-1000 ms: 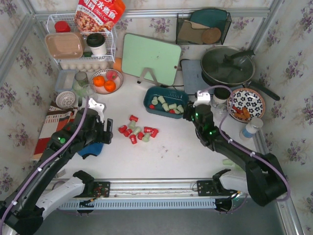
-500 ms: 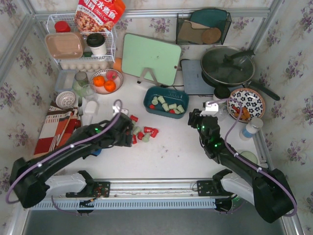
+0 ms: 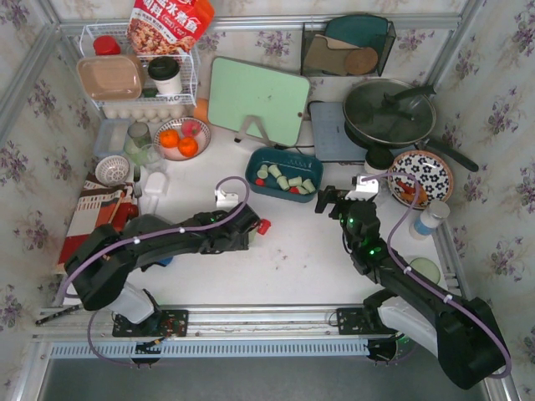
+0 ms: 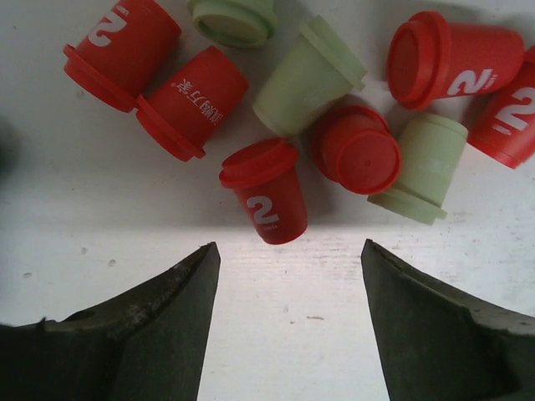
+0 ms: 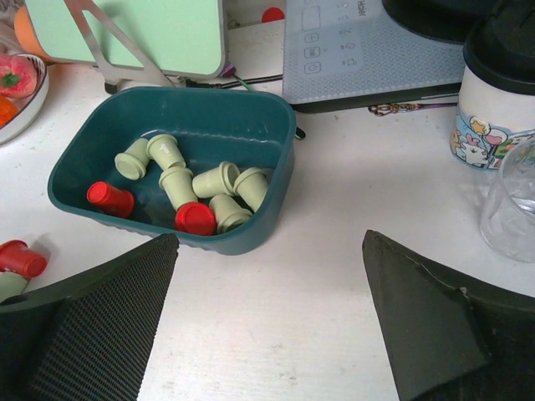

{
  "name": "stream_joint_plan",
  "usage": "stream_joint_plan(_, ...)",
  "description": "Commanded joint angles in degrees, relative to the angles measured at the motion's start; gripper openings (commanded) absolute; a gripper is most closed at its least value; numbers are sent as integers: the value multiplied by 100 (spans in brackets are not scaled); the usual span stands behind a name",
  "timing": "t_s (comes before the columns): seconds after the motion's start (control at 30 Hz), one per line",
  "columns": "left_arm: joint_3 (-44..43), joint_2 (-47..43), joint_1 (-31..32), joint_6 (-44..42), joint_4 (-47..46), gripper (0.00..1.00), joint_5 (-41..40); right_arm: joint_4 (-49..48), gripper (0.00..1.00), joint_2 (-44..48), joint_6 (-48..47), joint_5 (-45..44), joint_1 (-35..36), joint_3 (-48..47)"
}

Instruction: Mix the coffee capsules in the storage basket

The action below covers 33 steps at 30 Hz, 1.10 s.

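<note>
Several loose coffee capsules, red and pale green, lie on the white table. My left gripper hovers just short of them, open, nothing between its fingers. From above, that gripper covers most of the pile, and one red capsule shows at its right. The teal storage basket holds several green capsules and two red ones. My right gripper is wide open and empty, a little in front of the basket's near right corner.
A green cutting board leans behind the basket. An induction hob, a mug and a clear glass stand right of it. A pan, a patterned plate, a fruit bowl and a wire rack line the back.
My left arm has swung right across the table onto the loose pile. My right gripper has drawn back from the basket and opened wide.
</note>
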State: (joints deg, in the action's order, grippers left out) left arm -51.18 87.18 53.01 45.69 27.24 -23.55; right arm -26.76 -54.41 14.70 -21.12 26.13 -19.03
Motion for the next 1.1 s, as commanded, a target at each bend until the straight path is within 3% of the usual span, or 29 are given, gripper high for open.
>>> stream_joint_plan(0.0, -37, 267, 7, 628, -175, 71, -318, -262, 100, 37, 48, -77, 6, -6)
stream_joint_plan(0.13, 50, 351, 16, 949, -236, 69, -577, -250, 100, 80, 79, -84, 5, -5)
stream_joint_plan(0.43, -33, 592, 15, 1035, -322, 40, -1028, -232, 100, 98, 112, -17, 4, -16)
stream_joint_plan(0.83, -154, 515, 36, 900, -177, 24, -1134, -194, 100, 53, 133, 78, -2, -49)
stream_joint_plan(1.07, -547, -231, 183, -16, -185, 24, -1151, -195, 100, 45, 164, 74, 4, -56)
